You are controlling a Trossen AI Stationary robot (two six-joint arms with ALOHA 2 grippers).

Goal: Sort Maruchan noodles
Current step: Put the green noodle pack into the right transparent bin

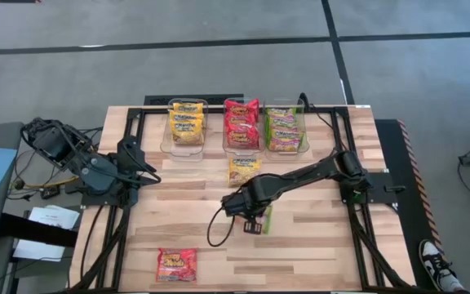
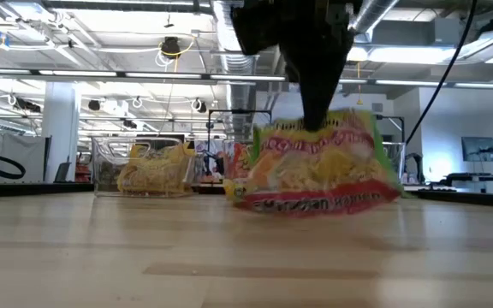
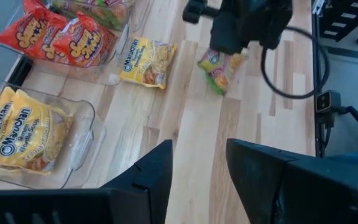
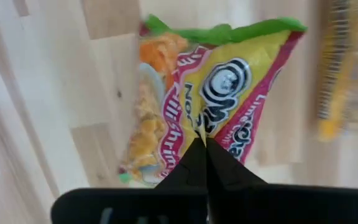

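- Green-edged crinkly plastic ramen packet: near the middle of the wooden table, held up clear of the table, top edge up, long axis roughly level.
- Right gripper: fingers clenched, pinching the packet's top edge from above; the packet hangs below them.
- Left gripper: parted, empty, near the table's left edge.
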